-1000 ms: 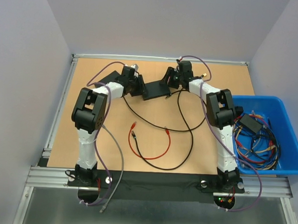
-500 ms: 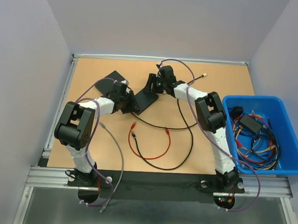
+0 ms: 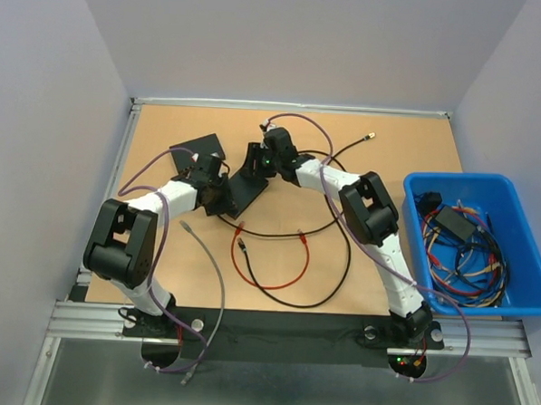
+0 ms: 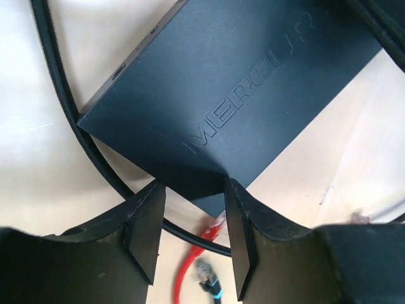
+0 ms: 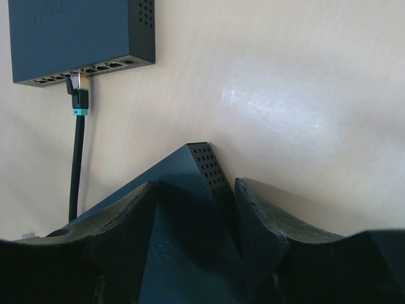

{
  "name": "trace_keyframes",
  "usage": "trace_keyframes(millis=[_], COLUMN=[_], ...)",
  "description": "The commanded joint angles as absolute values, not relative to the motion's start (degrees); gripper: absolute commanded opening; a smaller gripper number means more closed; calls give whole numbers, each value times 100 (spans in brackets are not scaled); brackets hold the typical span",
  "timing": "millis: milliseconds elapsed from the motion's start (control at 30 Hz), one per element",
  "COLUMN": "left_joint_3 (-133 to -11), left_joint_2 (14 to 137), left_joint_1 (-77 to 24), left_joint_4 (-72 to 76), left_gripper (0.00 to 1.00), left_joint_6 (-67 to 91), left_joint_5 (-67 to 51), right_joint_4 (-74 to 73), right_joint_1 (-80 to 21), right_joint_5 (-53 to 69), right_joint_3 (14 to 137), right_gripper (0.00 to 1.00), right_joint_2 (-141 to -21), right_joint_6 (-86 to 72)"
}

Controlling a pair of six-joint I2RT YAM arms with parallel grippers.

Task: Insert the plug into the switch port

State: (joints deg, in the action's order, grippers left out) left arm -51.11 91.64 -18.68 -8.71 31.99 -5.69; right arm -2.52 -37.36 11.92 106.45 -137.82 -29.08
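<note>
Your left tool [image 4: 193, 188] is clamped on one edge of the black network switch [image 4: 240, 95], and your right tool [image 5: 196, 185] pinches its vented corner. The red cable's plug [image 4: 215, 229] lies loose on the bench [image 4: 25, 158], just beside that held edge.

Left wrist view: the switch [image 4: 234, 95] overruns the top edge, truncating its lettering. Right wrist view: the fingers [image 5: 266, 228] mask its lower body; a second switch [image 5: 69, 31] is cropped at the top-left corner.
</note>
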Motion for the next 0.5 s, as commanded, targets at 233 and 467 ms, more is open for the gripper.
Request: trace_keyframes(millis=[233,467], left_joint_3=[-5387,-5888], left_joint_2=[9061,9228], left_joint_1=[-1459,-1371], left_joint_4=[-501,-668], left_gripper=[51,51], left_joint_6=[2734,2584], left_joint_5=[-229,-79], right_joint_4=[-642,-677], right_joint_1=[-4360,-4131], right_joint_5=[1266,932], right_joint_3=[10328,9757], right_gripper=[60,69], right_joint_2=[-13676,-12982], right_joint_6=[-3173,-2717])
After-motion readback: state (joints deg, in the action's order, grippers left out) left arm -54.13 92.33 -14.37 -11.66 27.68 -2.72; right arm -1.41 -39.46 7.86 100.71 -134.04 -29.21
